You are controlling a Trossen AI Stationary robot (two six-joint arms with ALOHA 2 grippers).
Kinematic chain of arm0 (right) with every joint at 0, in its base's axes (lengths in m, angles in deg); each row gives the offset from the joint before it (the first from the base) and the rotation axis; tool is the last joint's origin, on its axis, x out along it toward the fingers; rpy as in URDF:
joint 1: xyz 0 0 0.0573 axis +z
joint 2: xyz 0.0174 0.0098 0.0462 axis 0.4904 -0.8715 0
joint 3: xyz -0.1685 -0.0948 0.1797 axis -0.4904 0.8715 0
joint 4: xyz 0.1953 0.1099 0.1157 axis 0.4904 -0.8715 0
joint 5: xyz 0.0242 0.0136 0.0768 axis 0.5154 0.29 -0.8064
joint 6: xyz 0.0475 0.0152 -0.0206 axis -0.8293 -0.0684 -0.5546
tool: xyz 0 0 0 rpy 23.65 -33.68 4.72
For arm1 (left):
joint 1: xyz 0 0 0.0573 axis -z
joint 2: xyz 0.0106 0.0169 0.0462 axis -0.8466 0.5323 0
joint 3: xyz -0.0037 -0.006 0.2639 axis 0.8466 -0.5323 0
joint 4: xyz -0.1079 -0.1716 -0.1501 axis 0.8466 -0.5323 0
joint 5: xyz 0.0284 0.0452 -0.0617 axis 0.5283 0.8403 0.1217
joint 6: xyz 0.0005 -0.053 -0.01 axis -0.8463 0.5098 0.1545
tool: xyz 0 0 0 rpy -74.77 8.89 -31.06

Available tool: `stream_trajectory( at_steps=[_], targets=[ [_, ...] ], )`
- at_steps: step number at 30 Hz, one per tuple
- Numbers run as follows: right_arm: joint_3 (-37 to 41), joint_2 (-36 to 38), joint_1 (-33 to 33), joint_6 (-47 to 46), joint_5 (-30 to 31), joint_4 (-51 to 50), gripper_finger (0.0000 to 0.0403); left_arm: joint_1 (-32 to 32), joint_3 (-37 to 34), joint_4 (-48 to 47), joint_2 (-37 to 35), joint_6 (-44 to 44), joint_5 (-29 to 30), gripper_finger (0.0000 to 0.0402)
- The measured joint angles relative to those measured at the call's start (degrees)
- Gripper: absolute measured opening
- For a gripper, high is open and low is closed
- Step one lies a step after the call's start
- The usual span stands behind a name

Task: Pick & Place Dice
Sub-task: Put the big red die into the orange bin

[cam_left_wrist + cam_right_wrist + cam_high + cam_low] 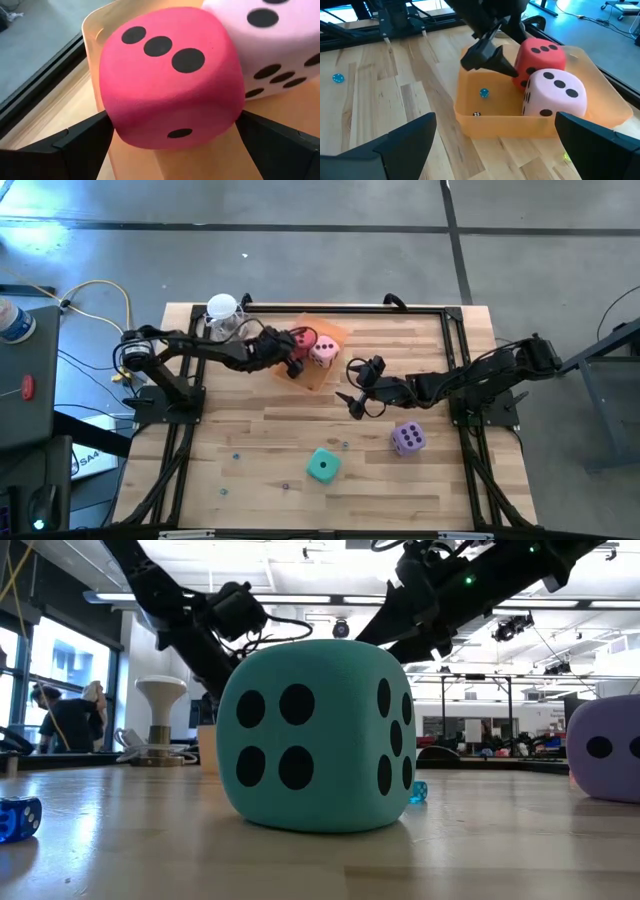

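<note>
Red die (170,80) between left pincer (172,135) fingers

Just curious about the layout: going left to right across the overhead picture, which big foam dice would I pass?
Red foam die → pink foam die, both in the translucent orange tray → teal-green foam die → purple foam die.

Overhead, table-level, two wrist close-ups.

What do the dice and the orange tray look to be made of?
The red die and pink die look like matte foam: rounded corners, no shine. The tray looks like translucent orange plastic, since light passes through its thin walls. The table is pale wood planks.
</note>
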Motion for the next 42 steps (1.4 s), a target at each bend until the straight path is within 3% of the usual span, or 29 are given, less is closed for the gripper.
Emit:
stream_trajectory(
  at_steps=[8,12,19,24,31,38,42],
  targets=[
    [0.0,-0.8,-3.3,4.5,0.1,6.8,0.04,2.6,-0.1,-0.9,0.0,-0.2,2.4,0.04],
    [0.1,-5.3,-7.2,5.9,-0.6,14.4,0.04,2.7,-0.1,-0.8,0.1,-0.2,2.2,0.04],
    [-2.2,-17.0,-14.5,10.5,-7.4,28.7,0.04,3.0,-0.1,-0.6,0.1,0.7,2.3,0.04],
    [-9.2,-22.4,-18.3,10.5,-14.3,23.1,0.04,3.4,-0.1,-0.2,0.1,1.4,2.3,0.04],
    [-21.9,-27.4,-19.5,12.8,-10.8,6.7,0.04,3.9,-0.1,0.1,0.1,1.4,2.2,0.04],
    [-23.9,-28.2,-20.6,15.1,-10.3,4.9,0.04,4.0,-0.1,-0.7,0.1,1.3,3.4,0.04],
    [-23.9,-28.2,-22.0,15.0,-17.4,4.5,0.04,5.2,-0.1,-0.1,0.0,-0.6,3.8,0.04]
  ],
)
